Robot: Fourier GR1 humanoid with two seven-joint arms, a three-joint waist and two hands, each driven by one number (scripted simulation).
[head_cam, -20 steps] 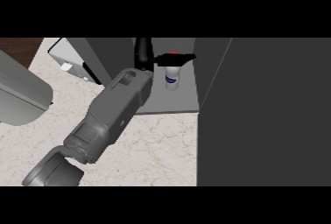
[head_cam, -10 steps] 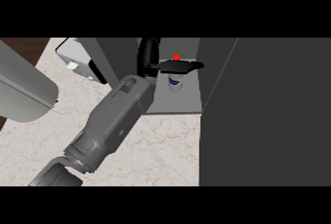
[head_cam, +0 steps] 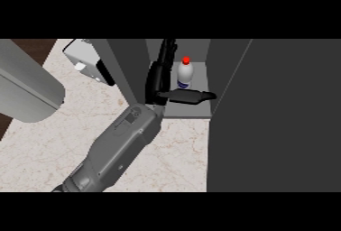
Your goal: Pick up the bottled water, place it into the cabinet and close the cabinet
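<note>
The bottled water, white with a red cap and a blue label, stands upright on the grey floor of the open cabinet. My left hand reaches into the cabinet from the lower left and is open. Its fingers run straight up along the bottle's left side. The thumb sticks out to the right, just in front of the bottle's base. I cannot tell if the hand still touches the bottle. My right hand does not show.
The cabinet's dark door stands open and fills the right side. The cabinet's left wall rises beside my wrist. A white appliance sits at the back left of the marble counter. A large grey rounded shape covers the far left.
The fingers that were curled round the bottle have straightened and come off it. The thumb now lies lower, in front of its base. The bottle stands on the cabinet floor.
</note>
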